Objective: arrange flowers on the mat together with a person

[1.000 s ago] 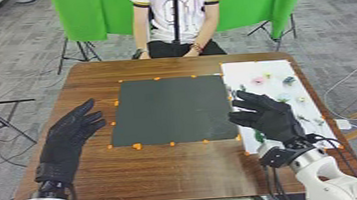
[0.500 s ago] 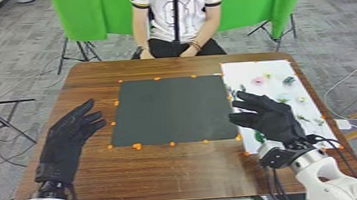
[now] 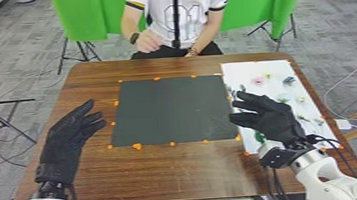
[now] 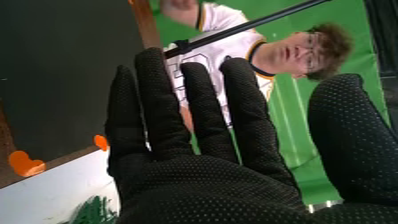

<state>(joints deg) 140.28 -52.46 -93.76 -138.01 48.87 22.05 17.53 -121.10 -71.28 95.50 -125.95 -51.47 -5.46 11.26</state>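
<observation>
Head view: left hand [image 3: 66, 140], flowers [image 3: 257, 80]

Dark grey mat [image 3: 171, 110], white sheet [image 3: 242, 74], brown table [image 3: 82, 179], black hand [image 3: 269, 116] dotted white, pink flower [image 3: 258, 80]

Surface [image 3: 153, 174]: brown wood, streaky grain, low sheen. Mat [image 3: 171, 111]: dark, matt, smooth. White sheet [image 3: 244, 71], mat's 3 o'clock: smooth, paper-like. Green drape [image 3: 85, 16], 12 o'clock: soft cloth, folded. Right hand [image 3: 270, 117]: black fabric, matt, dotted texture. Arm casing [image 3: 335, 178], 5 o'clock: white, smooth, plastic-looking.
</observation>
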